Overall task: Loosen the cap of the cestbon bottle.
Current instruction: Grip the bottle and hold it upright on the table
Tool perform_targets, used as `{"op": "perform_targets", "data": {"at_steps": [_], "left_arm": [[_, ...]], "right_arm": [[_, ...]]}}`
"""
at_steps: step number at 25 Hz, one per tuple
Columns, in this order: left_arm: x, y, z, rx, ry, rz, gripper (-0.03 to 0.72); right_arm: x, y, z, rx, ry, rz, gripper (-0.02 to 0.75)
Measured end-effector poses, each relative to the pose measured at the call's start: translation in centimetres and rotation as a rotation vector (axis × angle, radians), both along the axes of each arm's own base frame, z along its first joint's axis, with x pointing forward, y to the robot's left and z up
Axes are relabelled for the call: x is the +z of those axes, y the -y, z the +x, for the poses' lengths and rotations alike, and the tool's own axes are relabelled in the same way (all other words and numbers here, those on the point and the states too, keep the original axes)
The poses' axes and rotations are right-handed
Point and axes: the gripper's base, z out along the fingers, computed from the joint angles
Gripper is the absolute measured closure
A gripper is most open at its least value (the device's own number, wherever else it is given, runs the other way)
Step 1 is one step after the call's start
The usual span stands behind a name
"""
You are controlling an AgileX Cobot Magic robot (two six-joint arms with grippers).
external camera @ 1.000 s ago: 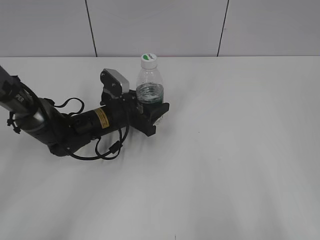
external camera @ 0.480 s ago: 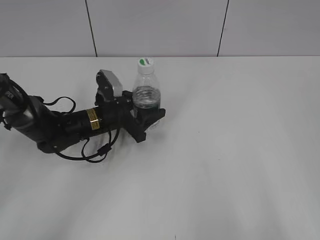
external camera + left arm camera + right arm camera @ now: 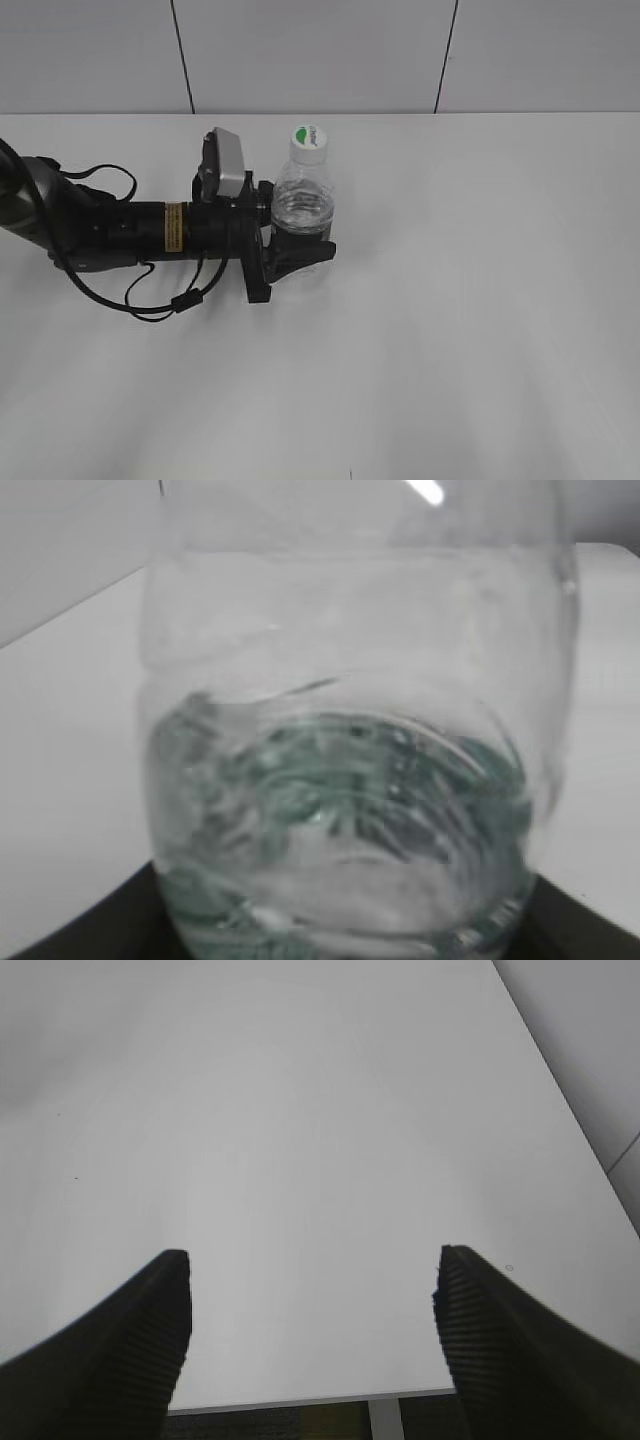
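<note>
The cestbon bottle (image 3: 303, 205) is held upright over the white table, clear and ribbed, with its dark green band low between the jaws. Its white cap (image 3: 310, 139) with a green leaf mark sits on the neck. My left gripper (image 3: 296, 247) reaches in from the left and is shut on the bottle's lower body. The bottle fills the left wrist view (image 3: 350, 780); the cap is out of that view. My right gripper (image 3: 312, 1310) is open and empty over bare table; it does not show in the exterior view.
The white table (image 3: 480, 300) stretches right and forward of the bottle. A grey panelled wall (image 3: 320, 50) runs along its far edge. The table's edge shows in the right wrist view (image 3: 300, 1400). The left arm's cables (image 3: 160, 295) hang in loops from the arm.
My left arm has swung round to lie level from the left, and the bottle in its jaws has shifted a little right and forward, staying upright.
</note>
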Motion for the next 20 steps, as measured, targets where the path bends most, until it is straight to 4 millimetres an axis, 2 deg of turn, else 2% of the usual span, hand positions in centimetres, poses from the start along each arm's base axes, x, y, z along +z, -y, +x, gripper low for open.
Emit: {"op": "perform_targets", "data": {"at_steps": [7, 14, 20], "left_arm": [[-0.4, 0.5, -1.3, -0.070, -0.014, 0.037, 0.277], [-1.4, 1.3, -3.3, -0.020, -0.075, 0.025, 0.277], [-1.3, 1.4, -2.9, 0.037, -0.073, 0.003, 0.277]], "right_arm": [[0.0, 0.0, 0.0, 0.000, 0.000, 0.000, 0.160], [0.0, 0.0, 0.0, 0.000, 0.000, 0.000, 0.160], [0.0, 0.0, 0.0, 0.000, 0.000, 0.000, 0.160]]}}
